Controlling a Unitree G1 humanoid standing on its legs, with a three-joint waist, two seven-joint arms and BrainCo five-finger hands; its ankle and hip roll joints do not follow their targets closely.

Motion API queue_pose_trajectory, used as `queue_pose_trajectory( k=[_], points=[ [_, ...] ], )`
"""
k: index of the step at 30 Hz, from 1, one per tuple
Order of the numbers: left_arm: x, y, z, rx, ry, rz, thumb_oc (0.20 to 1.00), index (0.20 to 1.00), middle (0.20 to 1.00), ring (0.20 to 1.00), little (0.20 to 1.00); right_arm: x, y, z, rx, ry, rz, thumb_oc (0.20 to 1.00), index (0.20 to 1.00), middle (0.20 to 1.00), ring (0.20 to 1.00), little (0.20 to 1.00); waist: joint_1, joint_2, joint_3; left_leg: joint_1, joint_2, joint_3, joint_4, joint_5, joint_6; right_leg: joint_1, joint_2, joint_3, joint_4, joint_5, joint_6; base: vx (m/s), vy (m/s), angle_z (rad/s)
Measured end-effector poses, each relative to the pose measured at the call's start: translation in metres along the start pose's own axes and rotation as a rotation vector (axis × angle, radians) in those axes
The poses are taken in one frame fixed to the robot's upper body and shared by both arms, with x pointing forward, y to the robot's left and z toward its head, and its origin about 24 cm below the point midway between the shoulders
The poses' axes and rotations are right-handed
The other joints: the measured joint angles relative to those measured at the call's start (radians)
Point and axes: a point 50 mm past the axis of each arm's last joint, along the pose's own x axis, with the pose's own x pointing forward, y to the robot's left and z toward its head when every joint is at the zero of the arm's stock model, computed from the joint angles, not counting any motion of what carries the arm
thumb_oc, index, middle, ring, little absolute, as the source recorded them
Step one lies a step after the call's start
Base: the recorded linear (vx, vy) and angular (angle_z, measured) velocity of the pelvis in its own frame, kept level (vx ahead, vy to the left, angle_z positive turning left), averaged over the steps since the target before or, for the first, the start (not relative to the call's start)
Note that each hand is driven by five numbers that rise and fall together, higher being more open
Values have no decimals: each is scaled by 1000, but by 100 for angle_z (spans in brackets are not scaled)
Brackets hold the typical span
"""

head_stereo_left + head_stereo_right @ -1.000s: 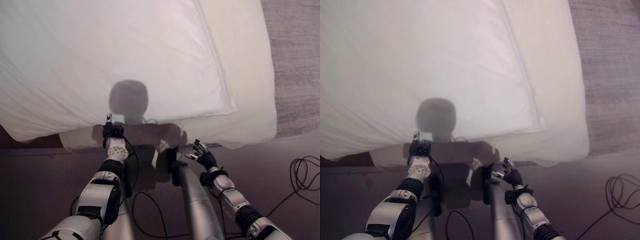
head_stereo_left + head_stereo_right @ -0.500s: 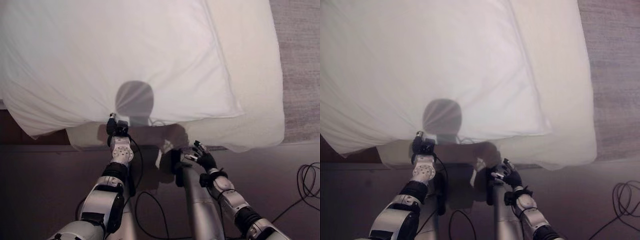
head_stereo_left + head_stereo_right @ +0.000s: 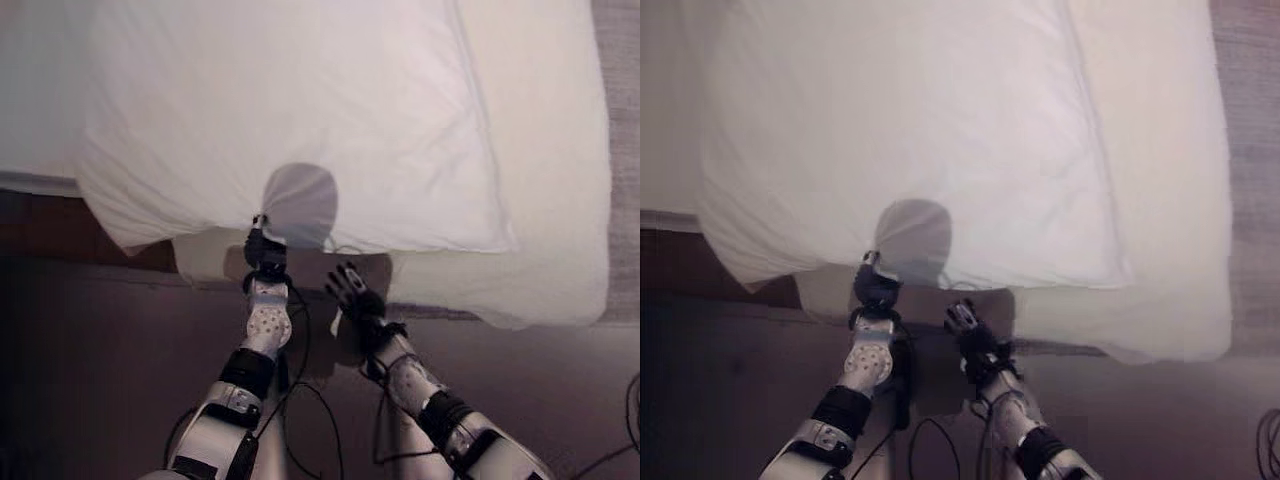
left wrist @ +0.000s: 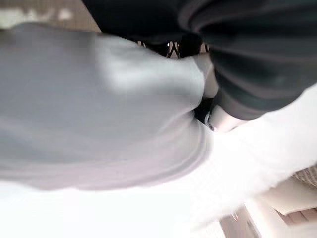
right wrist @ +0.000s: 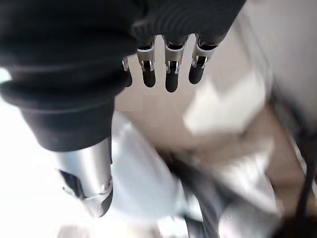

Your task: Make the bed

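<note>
Item: one large white soft fabric duvet (image 3: 290,110), lying across the pale cream mattress (image 3: 545,170) and covering most of it, with a bare strip of mattress at 3 o'clock. The duvet's near hem runs from 8 to 4 o'clock and mostly lies short of the bed's edge. Judged light, limp and easily creased; it should follow a pull rather than slide as one piece, so the hem or a corner is the sensible place to take hold.

Left hand (image 3: 263,247): at 6 o'clock, against the near hem. Its fingers are closed on the cloth and grip it.

Right hand (image 3: 352,292): just beside it towards 5 o'clock, below the hem, fingers (image 5: 170,74) straight and spread, holding nothing.

Surround: dark floor (image 3: 90,370) beneath; grey carpet (image 3: 1250,120) at 3 o'clock.
</note>
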Motion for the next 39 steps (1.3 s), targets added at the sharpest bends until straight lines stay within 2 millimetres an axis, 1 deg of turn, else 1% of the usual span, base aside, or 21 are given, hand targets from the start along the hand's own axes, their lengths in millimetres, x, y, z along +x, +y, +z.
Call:
queue_pose_trajectory(
  k=[2,3,4,5,6,8,9,15,21,22,24,26,29,32,37,39],
  points=[
    [-2,-4,-3,-7,9,-17,200,200,200,200,200,5,9,-2,40,2,28,1000,1000,1000,1000,1000,0,4,6,0,-6,-2,0,2,3,3,-6,-1,0,-1,1,11,-2,9],
    [-3,-7,-4,-9,16,-34,200,200,200,200,200,9,15,-1,66,-1,41,1000,1000,1000,1000,1000,7,4,10,0,-9,-2,-1,3,4,6,-9,-2,0,-1,1,13,-2,9],
    [-4,-9,-6,-9,23,-44,200,200,200,200,200,10,16,-2,89,-2,39,1000,1000,1000,1000,1000,8,5,12,0,-12,-5,-3,4,6,8,-11,-5,-1,-1,1,83,0,13],
    [-5,-12,-9,-15,33,-57,200,200,200,200,200,9,14,-4,126,-2,23,1000,1000,1000,1000,1000,0,5,12,1,-17,-11,-7,7,7,9,-16,-10,-1,-2,3,21,8,14],
    [-6,-14,-10,-13,42,-65,200,200,200,200,200,10,16,-4,136,-3,27,1000,1000,1000,1000,1000,7,6,13,0,-22,-15,-9,12,6,10,-20,-14,-1,-2,4,22,8,20],
    [-8,-20,-14,-16,59,-91,200,200,200,200,200,11,14,-1,182,-20,15,1000,1000,1000,1000,1000,10,20,24,1,-27,-28,-13,17,9,20,-27,-28,-3,-3,5,-21,10,17],
    [-8,-21,-14,-17,60,-94,200,200,200,200,200,10,13,-1,198,-21,9,1000,1000,1000,1000,1000,20,20,24,2,-27,-28,-15,18,9,21,-28,-28,-3,-3,5,9,9,7],
    [-11,-24,-15,-24,65,-109,200,200,200,200,200,12,16,2,229,-33,19,1000,1000,1000,1000,1000,22,22,25,11,-35,-28,-34,24,12,22,-36,-28,-2,-7,12,5,1,1],
    [-16,-32,-13,-35,68,-148,200,200,200,200,200,12,33,7,253,-57,104,1000,1000,1000,1000,1000,22,30,30,14,-36,-29,-45,29,12,22,-38,-31,-4,-11,15,7,-2,1],
    [-18,-34,-12,-42,68,-160,200,200,200,200,200,11,37,11,266,-75,129,1000,1000,1000,1000,1000,23,36,33,14,-37,-29,-46,29,12,22,-39,-31,-4,-11,14,0,0,0],
    [-20,-35,-10,-41,63,-170,200,200,200,200,200,10,38,14,270,-93,145,1000,1000,1000,1000,1000,20,38,34,14,-37,-28,-46,29,12,22,-39,-30,-4,-12,13,0,0,0],
    [-21,-36,-8,-35,58,-180,200,200,200,200,200,7,39,21,267,-120,165,1000,1000,1000,1000,1000,22,38,34,13,-37,-28,-48,29,12,21,-39,-31,-4,-13,13,0,0,0],
    [-23,-35,-3,-29,48,-186,200,200,200,200,200,4,39,40,275,-203,199,1000,1000,1000,1000,1000,19,38,34,13,-37,-28,-50,29,12,19,-39,-31,-5,-14,13,0,0,0],
    [-25,-34,0,-18,33,-191,200,200,200,200,200,-2,39,51,269,-248,232,1000,1000,1000,1000,1000,19,39,34,13,-37,-27,-53,29,12,17,-39,-30,-4,-18,16,0,0,0],
    [-26,-31,13,34,-22,-182,200,200,200,200,200,-9,37,68,287,-339,253,1000,1000,1000,1000,1000,17,39,35,10,-37,-26,-57,29,12,8,-39,-28,2,-23,16,0,0,0],
    [-26,-27,20,56,-52,-165,200,200,200,200,200,-12,35,80,296,-395,263,1000,1000,1000,1000,1000,16,39,35,9,-36,-26,-59,29,12,4,-39,-28,5,-25,13,0,0,0]
  ],
)
